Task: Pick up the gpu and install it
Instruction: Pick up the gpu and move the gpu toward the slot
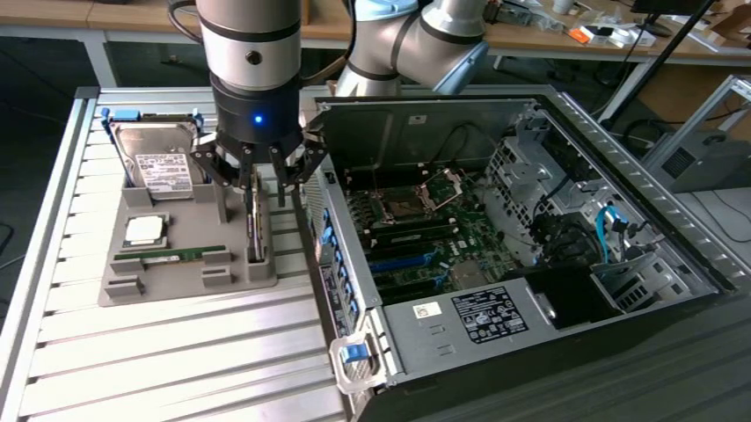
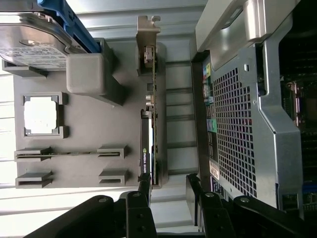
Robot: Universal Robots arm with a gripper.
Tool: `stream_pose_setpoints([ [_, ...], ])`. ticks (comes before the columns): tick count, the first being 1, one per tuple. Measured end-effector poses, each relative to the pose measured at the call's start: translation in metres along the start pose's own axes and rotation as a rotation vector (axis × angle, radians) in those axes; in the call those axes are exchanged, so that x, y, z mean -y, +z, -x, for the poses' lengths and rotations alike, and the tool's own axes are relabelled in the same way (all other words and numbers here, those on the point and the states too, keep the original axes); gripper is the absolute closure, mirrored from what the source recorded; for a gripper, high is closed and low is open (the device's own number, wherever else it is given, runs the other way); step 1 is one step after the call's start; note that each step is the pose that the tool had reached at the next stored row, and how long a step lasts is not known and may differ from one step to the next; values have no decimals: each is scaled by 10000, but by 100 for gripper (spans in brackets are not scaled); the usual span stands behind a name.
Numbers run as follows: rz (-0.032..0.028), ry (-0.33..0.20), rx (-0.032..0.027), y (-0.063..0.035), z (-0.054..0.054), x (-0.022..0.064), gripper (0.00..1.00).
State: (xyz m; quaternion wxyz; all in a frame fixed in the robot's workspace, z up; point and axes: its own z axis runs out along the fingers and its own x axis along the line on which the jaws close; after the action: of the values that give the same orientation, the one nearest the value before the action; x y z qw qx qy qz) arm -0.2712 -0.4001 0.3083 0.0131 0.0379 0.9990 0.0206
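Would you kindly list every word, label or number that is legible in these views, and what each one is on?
"NVIDIA", faint, beside a green logo: on the gpu standing in the grey tray.
White label on the hard drive: print too small to read.
The power supply label inside the computer case: too small to read.
The white sticker beside it: unreadable.

Top centre of the exterior view, the frame edge cuts off the arm; the gripper hides the upper end of the gpu. The label print on the hard drive is too small to read.
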Motion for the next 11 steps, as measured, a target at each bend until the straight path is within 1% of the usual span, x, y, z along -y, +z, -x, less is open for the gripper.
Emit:
stream_pose_setpoints([
  [11, 0, -1, 0, 30, -1, 1, 58],
])
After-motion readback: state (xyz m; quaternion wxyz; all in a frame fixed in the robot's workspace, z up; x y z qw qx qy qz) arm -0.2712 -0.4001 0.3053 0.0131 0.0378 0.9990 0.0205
